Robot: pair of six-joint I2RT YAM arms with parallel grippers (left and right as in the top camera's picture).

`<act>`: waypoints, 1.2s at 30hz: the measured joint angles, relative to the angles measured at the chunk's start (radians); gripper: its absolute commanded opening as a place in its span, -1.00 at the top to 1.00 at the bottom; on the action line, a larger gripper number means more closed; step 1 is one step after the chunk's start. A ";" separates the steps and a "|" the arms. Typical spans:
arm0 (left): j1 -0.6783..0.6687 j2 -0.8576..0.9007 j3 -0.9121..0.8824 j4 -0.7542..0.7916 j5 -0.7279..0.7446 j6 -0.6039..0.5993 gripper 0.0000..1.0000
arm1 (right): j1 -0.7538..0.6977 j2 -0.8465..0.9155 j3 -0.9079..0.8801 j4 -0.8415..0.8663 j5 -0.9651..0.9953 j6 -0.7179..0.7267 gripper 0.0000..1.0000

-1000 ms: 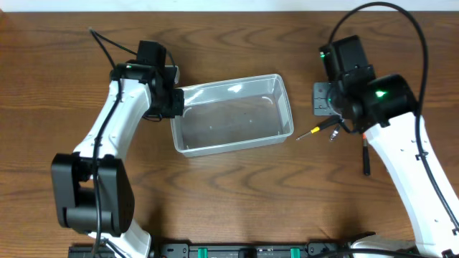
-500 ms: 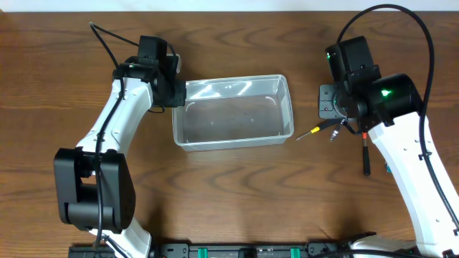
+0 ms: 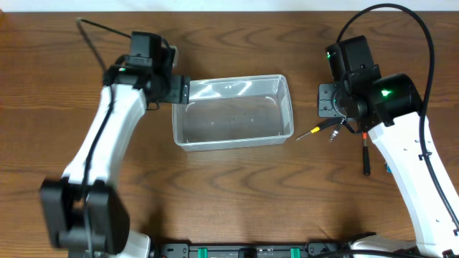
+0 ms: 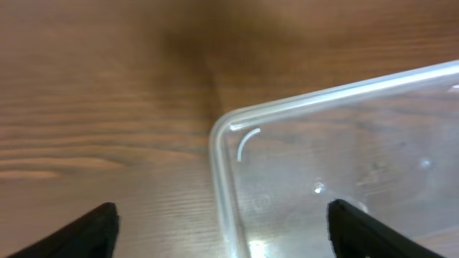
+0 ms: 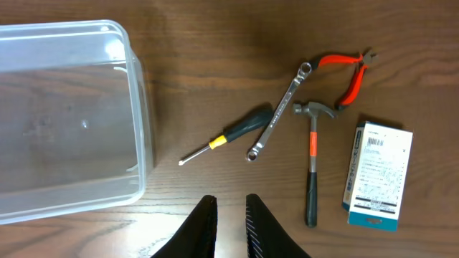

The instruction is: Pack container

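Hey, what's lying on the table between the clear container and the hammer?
In the right wrist view, a screwdriver and a wrench lie between the container and the hammer.

A clear plastic rectangular container [image 5: 138, 107] sits at the left on the brown wooden desk [image 5: 215, 43], nothing in it. Right of it lie a black-and-yellow-handled screwdriver [image 5: 229, 134], a silver wrench [image 5: 280, 111], a black-handled hammer with an orange band [image 5: 313, 158], orange-handled pliers [image 5: 351, 75] and a white-and-blue box [image 5: 378, 175]. The pincer [image 5: 231, 204] hangs at the bottom edge, its dark fingers a narrow gap apart, nothing between them.
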 measured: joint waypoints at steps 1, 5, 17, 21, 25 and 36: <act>0.000 -0.035 0.010 -0.013 -0.007 0.001 -0.88 | -0.002 0.000 0.000 -0.006 0.001 0.023 0.42; 0.008 -0.195 0.042 -0.104 -0.021 -0.017 -0.96 | -0.053 -0.003 0.000 -0.039 0.017 0.149 -0.29; 0.080 -0.360 0.055 -0.504 -0.032 -0.200 -0.96 | -0.569 0.025 0.002 -0.141 -0.045 0.228 -0.99; 0.080 -0.360 0.055 -0.512 -0.033 -0.217 -0.96 | -0.708 0.080 -0.002 -0.115 -0.070 0.077 -0.98; 0.080 -0.360 0.055 -0.512 -0.032 -0.218 -0.96 | -0.790 0.162 -0.003 -0.095 -0.101 -0.090 -0.99; 0.080 -0.360 0.055 -0.505 -0.032 -0.218 -0.95 | -0.873 0.403 -0.017 -0.044 -0.138 -0.280 -0.99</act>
